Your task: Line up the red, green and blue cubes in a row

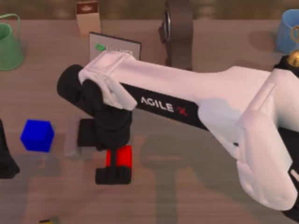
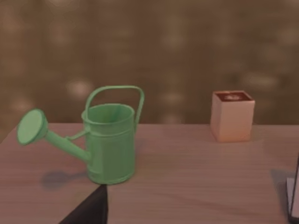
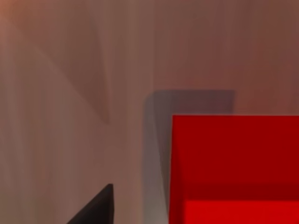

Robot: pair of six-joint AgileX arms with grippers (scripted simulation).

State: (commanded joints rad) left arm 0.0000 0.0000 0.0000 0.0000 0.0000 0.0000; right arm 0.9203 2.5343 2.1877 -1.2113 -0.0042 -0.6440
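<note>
The right arm [image 1: 196,100] has smooth white shells with rounded edges, and a black strip runs along its side with "AGILE X" in white letters and a red X. Its round joints are black, and its hand [image 1: 113,173] is black and blocky with two short flat fingers. The left arm [image 1: 5,156] shows only a small black part.

simulated tabletop: wooden table [image 1: 187,186], blurred backdrop

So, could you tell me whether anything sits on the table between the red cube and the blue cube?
Nothing visible does: bare tabletop separates the red cube, at the right gripper, from the blue cube to its left.
</note>
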